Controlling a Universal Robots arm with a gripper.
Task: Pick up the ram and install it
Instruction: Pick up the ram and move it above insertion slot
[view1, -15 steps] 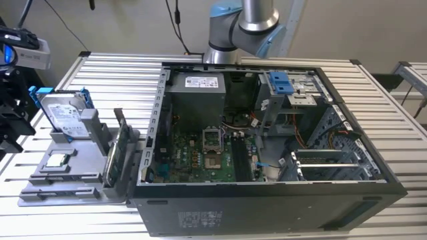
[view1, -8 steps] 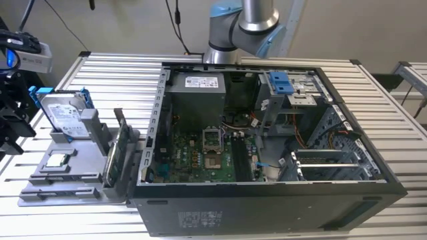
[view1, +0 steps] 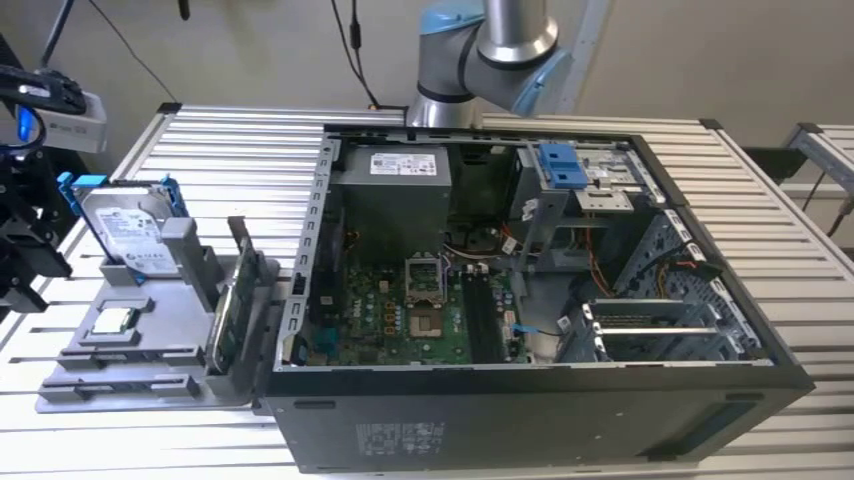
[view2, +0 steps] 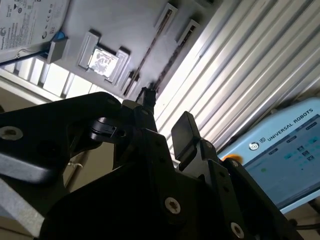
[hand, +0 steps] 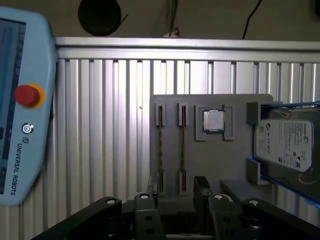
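Tool (hand: 176, 189) spread open, thin brownish ram (hand: 182, 147) edge-on

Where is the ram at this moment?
In the first wrist view the ram stands on edge in a narrow slot of the grey holder, beside the processor chip, on the side away from the hard drive.

Robot lab: slatted aluminium bench (view1: 200, 150), teach pendant (hand: 25, 115)

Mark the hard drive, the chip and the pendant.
hard drive (hand: 287, 145), first wrist view, on its white label.
chip (hand: 213, 121), first wrist view, middle of its metal lid.
pendant (hand: 36, 160), first wrist view, on its pale blue casing.
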